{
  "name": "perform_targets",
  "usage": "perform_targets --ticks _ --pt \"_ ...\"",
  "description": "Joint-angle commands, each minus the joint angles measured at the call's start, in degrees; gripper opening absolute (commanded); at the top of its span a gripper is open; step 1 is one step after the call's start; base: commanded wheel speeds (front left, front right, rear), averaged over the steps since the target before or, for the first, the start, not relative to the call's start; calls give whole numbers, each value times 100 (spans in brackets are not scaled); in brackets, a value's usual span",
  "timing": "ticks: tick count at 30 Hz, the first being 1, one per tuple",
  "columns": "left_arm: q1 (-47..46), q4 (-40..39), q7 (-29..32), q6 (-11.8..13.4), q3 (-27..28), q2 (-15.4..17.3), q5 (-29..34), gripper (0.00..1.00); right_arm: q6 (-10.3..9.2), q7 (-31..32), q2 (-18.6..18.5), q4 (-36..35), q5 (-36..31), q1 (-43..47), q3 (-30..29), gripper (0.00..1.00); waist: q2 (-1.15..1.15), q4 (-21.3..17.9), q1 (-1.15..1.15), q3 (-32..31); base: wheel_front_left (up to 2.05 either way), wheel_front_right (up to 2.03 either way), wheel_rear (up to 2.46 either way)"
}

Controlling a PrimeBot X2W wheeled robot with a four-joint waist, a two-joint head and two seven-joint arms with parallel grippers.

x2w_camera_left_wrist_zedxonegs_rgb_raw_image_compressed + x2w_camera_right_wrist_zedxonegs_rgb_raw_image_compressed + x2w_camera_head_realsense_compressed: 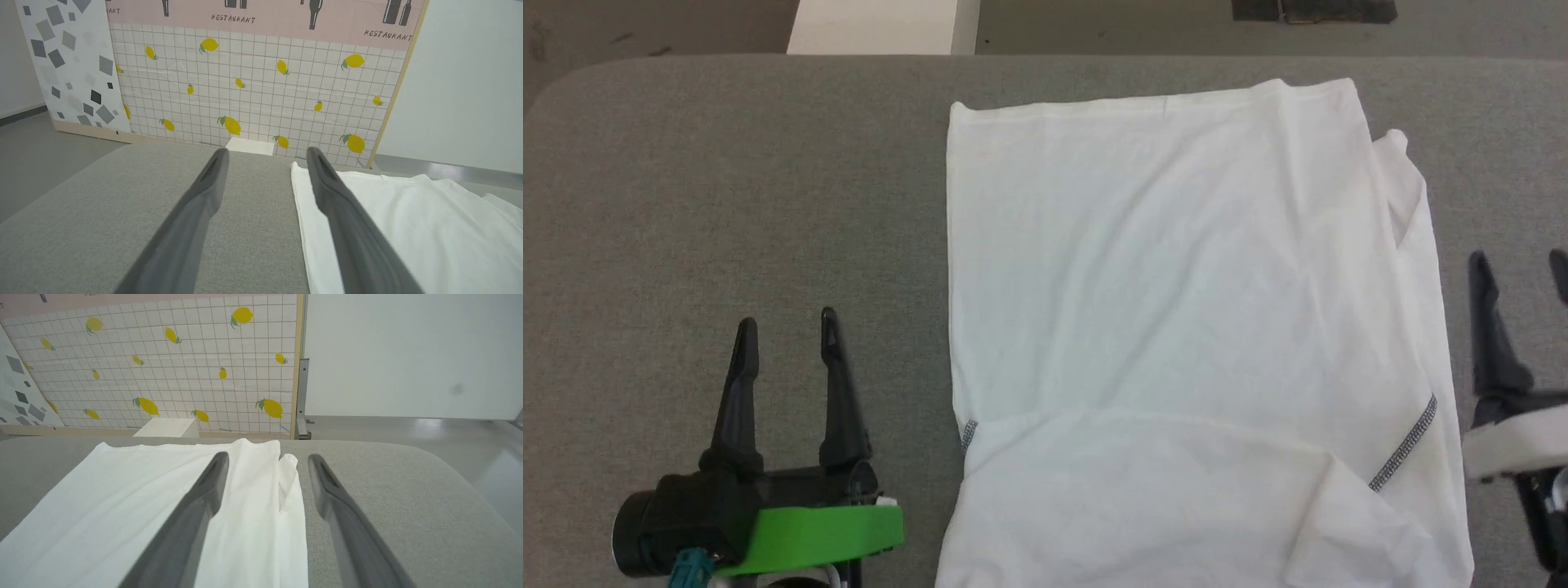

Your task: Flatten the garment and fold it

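Note:
The garment (1176,310), a white thin T-shirt, lies on the grey table (727,180) as a tall rectangle with its sides folded in; grey zigzag stitching shows at its lower left and lower right. Its right edge is rumpled, with a fold of cloth sticking out. My left gripper (784,327) hovers open over bare table to the left of the shirt, nothing between its fingers. My right gripper (1519,265) stands open just beyond the shirt's right edge. The garment (408,220) lies right of the left fingers in the left wrist view, and the garment (143,498) spreads left of and under the right fingers.
A white box (874,24) stands on the floor past the table's far edge. A lemon-patterned tiled panel (253,81) and a plain white wall panel (408,355) rise behind the table. The table's rounded far corner shows at left.

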Motion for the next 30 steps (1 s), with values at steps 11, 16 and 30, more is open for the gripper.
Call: perform_targets --ticks 11,16,30 --pt "-448 -36 -27 -403 210 -481 492 100 -9 1508 -1603 437 800 -2593 191 100 0 -15 0 1146 0 0 0" --pt "-653 18 -27 -575 204 -674 586 100 -9 2357 -1908 1082 991 -3578 206 100 0 73 0 1518 0 0 0" --pt "-888 289 -27 -1024 266 -1149 765 100 -9 3643 -2153 2286 745 -4359 -16 100 0 448 0 2052 0 0 0"
